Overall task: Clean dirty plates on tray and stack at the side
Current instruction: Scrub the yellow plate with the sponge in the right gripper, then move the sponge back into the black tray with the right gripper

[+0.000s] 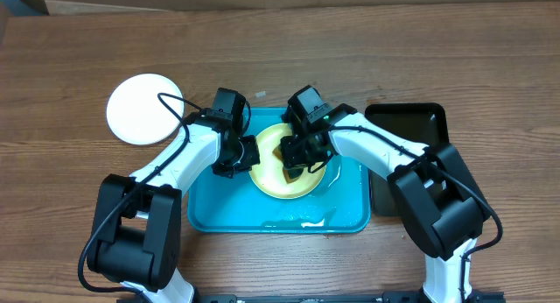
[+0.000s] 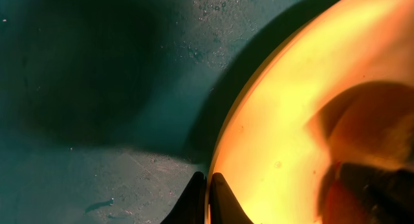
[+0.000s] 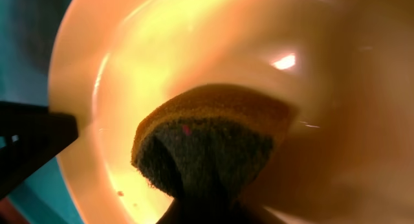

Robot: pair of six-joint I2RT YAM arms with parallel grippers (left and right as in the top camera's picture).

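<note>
A pale yellow plate (image 1: 282, 173) lies in the turquoise tray (image 1: 210, 211). My left gripper (image 1: 246, 154) is shut on the plate's left rim; the left wrist view shows both fingertips (image 2: 208, 197) pinching the yellow rim (image 2: 272, 120). My right gripper (image 1: 293, 161) is shut on a sponge (image 3: 207, 146) with a yellow body and dark green scrub face, pressed on the plate's inside (image 3: 194, 49). A white plate (image 1: 144, 109) lies on the table to the left of the tray. A third plate is not in view.
A black tray (image 1: 411, 128) sits to the right of the turquoise tray, partly under my right arm. Wet streaks (image 1: 302, 221) lie along the turquoise tray's front rim. The wooden table (image 1: 350, 49) extends behind both arms.
</note>
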